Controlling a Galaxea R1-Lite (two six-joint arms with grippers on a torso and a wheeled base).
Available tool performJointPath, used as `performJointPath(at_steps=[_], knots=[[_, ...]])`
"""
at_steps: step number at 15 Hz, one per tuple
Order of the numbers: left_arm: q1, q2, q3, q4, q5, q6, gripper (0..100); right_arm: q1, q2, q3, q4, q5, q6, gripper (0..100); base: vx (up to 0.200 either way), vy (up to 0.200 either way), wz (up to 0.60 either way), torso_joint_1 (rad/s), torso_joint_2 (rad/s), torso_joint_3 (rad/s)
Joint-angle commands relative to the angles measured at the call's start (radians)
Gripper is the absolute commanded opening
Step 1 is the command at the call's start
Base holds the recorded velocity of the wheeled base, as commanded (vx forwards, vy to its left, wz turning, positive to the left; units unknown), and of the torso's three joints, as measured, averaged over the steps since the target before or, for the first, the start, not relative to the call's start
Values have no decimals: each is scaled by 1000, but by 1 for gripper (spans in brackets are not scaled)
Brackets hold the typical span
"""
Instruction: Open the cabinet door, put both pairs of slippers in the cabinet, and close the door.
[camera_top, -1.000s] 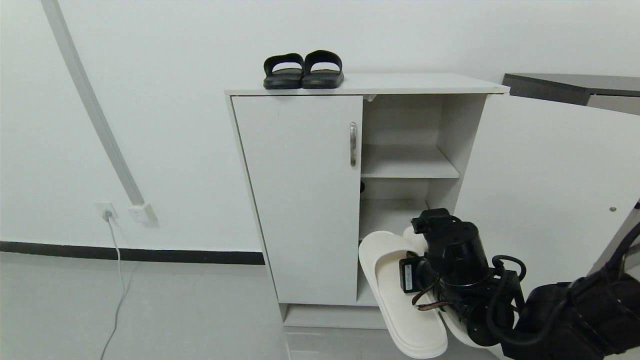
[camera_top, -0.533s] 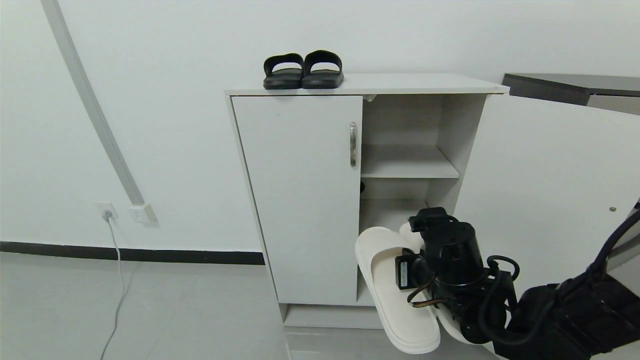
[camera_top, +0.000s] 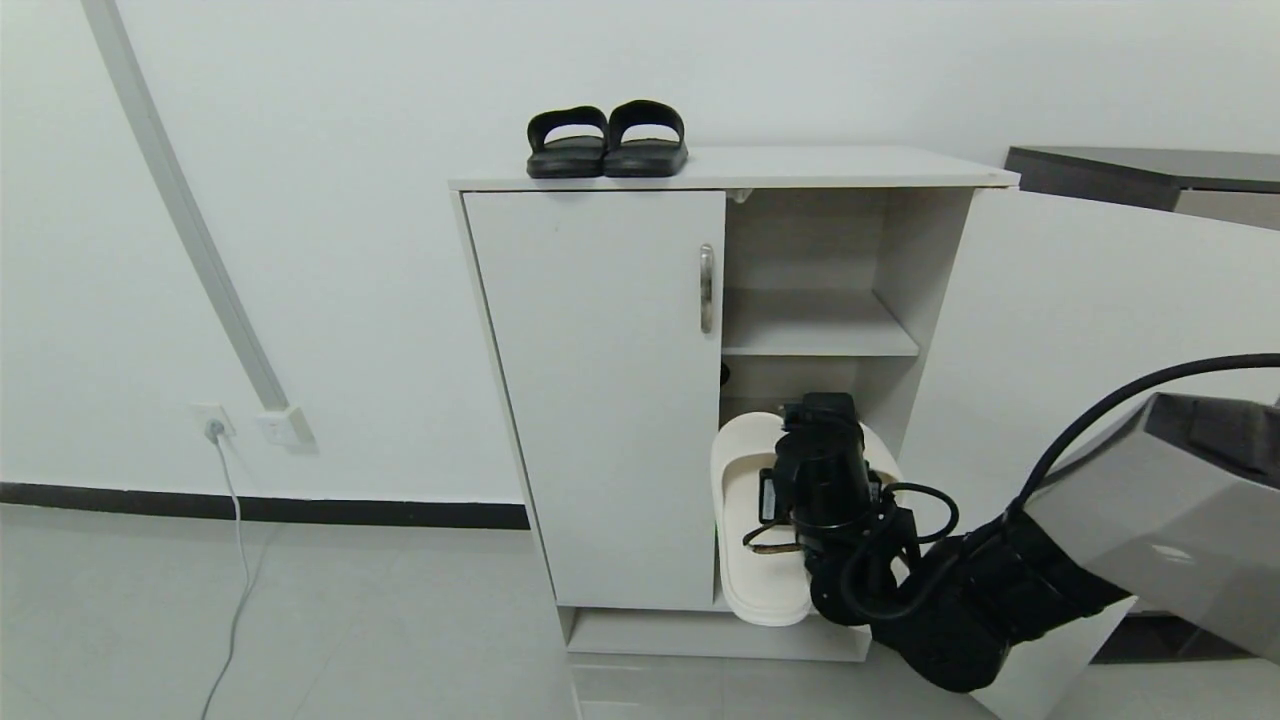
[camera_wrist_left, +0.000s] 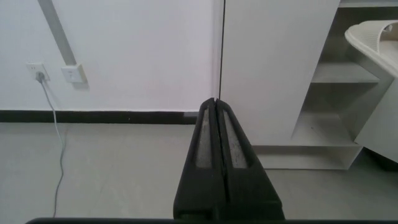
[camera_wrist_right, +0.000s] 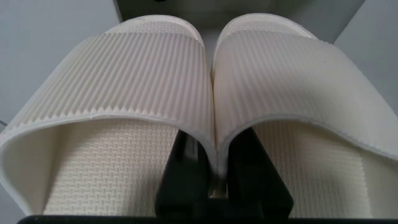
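R gripper (camera_wrist_right: 213, 182) was clamped on white slippers (camera_top: 745, 520) by adjoining straps, pair at lower bay of open cabinet (camera_top: 600, 400), long axis pointing straight in, toes fwd; black slippers (camera_top: 607, 140) sat on top; L gripper (camera_wrist_left: 215, 115) pinched together, well apart.

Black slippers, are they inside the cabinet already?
No, the black slippers sit side by side on top of the cabinet, not on any shelf inside it.

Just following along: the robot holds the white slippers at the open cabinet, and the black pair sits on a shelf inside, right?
Not quite: the head view shows the black pair on top of the cabinet, not inside. The rest is right.
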Motion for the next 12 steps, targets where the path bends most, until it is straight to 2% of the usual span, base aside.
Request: performJointPath(at_steps=[1, 8, 12], knots=[[0, 2, -1, 2, 1, -1, 0, -2, 37, -12, 0, -1, 3, 0, 0, 0, 0, 0, 0, 0], [0, 2, -1, 0, 1, 0, 0, -5, 63, -1, -5, -3, 11, 0, 0, -200, 0, 2, 4, 3], [0, 2, -1, 0, 1, -3, 0, -25, 103, 2, -43, 6, 28, 0, 0, 0, 0, 0, 0, 0]])
